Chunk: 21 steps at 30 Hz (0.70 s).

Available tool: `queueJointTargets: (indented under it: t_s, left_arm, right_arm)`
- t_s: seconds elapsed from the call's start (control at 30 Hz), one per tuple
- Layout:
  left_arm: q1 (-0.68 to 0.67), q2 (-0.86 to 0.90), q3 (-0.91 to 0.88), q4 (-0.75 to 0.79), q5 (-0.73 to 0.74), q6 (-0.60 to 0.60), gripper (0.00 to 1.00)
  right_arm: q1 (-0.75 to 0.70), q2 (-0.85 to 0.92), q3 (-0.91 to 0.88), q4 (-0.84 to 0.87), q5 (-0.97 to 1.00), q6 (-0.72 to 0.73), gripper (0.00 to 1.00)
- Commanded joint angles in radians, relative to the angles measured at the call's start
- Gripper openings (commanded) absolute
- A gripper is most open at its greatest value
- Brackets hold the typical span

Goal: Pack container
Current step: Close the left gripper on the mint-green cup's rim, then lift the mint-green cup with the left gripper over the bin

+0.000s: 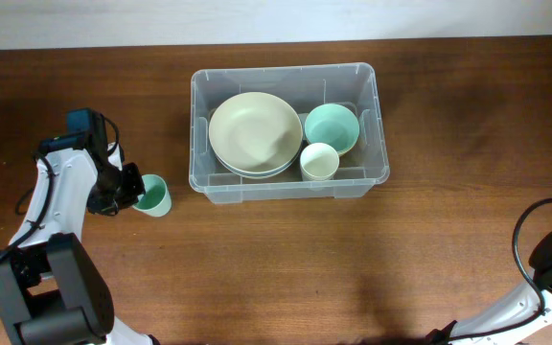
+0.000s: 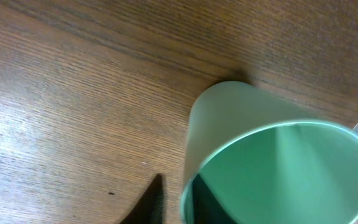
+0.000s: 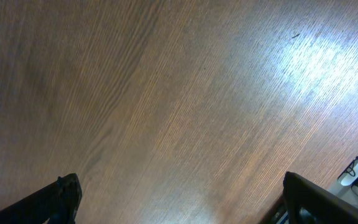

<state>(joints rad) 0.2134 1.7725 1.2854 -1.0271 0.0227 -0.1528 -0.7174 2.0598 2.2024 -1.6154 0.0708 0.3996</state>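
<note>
Grip unconfirmed: left gripper (image 1: 126,192) jaws straddle the green cup (image 2: 272,162) wall; squeeze, then lift over container (image 1: 286,69) rim. Right gripper (image 3: 179,199) jaws open.

Container (image 1: 286,192) filled: plates (image 1: 255,132), bowl (image 1: 332,128), cream cup (image 1: 319,161); open table (image 1: 468,220) to its right.

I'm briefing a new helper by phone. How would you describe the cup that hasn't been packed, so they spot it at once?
Start at the large clear container. Just left of it, by the left hand, stands a small green cup. It is the only dish outside the container; inside sit a cream cup and a wider green bowl.
</note>
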Motion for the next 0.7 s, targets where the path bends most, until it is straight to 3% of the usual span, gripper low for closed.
queueJointTargets:
  t_s: [0.0, 0.3, 0.5, 0.67]
  left_arm:
    - [-0.002, -0.003, -0.007, 0.003, 0.008, 0.008, 0.03]
    - [-0.001, -0.003, 0.123, -0.022, 0.007, 0.008, 0.01]
    - [0.029, -0.004, 0.415, -0.138, -0.041, 0.008, 0.01]
    - [0.031, -0.004, 0.71, -0.246, 0.016, 0.008, 0.0]
  right_arm:
    - [0.003, -0.007, -0.005, 0.0, 0.009, 0.001, 0.99]
    - [0.003, -0.007, -0.005, 0.0, 0.009, 0.001, 0.99]
    - [0.003, -0.007, -0.005, 0.0, 0.009, 0.0, 0.99]
    - [0.003, -0.007, -0.005, 0.0, 0.009, 0.001, 0.99]
